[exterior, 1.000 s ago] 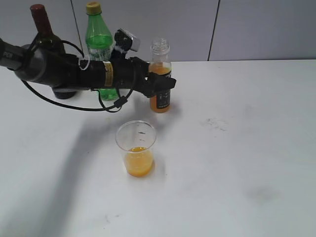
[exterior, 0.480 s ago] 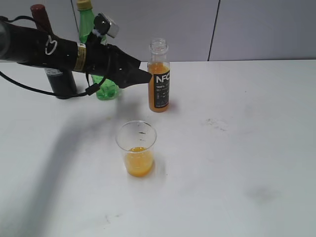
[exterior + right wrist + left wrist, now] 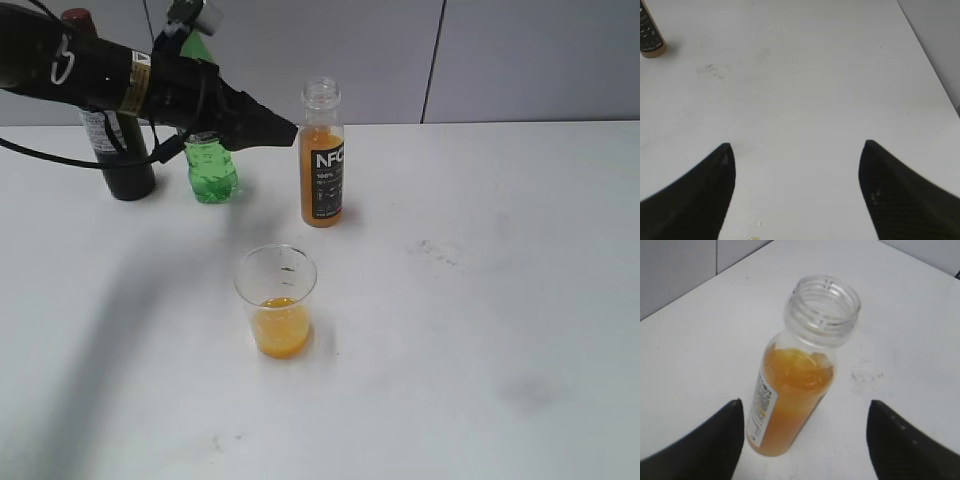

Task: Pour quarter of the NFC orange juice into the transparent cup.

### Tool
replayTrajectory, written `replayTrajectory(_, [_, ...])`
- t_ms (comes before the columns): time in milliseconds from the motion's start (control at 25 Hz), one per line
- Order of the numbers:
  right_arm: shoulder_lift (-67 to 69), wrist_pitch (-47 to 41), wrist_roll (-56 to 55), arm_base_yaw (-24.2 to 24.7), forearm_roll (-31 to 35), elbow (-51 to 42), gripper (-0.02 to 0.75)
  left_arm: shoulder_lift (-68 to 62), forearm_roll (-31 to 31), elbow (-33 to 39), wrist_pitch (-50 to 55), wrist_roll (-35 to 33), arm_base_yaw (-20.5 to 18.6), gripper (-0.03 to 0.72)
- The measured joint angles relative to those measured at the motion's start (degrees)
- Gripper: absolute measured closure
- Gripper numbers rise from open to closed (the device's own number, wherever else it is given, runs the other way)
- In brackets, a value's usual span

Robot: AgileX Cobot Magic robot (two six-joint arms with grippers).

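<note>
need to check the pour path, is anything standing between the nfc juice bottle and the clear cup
Nothing visible does. Bare table lies between the NFC orange juice and the transparent cup. The green bottle and wine bottle stand off to the left.

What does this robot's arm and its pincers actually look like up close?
The left arm is a glossy black tube with a yellow band of small print, a white loop marking, thin black cables hanging under it and a small silver-grey camera block on top. It narrows to a dark pointed pincer. From the wrist cameras, each pincer shows two matte black, wedge-shaped fingers.

Upright NFC orange juice (image 3: 795, 390) (capless) in front of spread tool (image 3: 805, 435) tips
</note>
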State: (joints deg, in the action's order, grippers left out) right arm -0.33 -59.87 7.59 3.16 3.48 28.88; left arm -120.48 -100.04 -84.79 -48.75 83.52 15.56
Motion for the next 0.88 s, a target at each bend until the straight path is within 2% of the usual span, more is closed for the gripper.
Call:
replayTrajectory(240, [0.00,0.00,0.00,0.00,0.00,0.00,0.148,5.59,0.00,5.51,-0.49,3.28,-0.56,0.134])
replayTrajectory(520, [0.00,0.00,0.00,0.00,0.00,0.00,0.148,14.89,0.00,15.02,1.90,3.73,-0.75,0.137])
replayTrajectory(880, [0.00,0.00,0.03,0.00,0.00,0.00,0.148,29.10,0.10,21.48,19.96,3.39,-1.72,0.137])
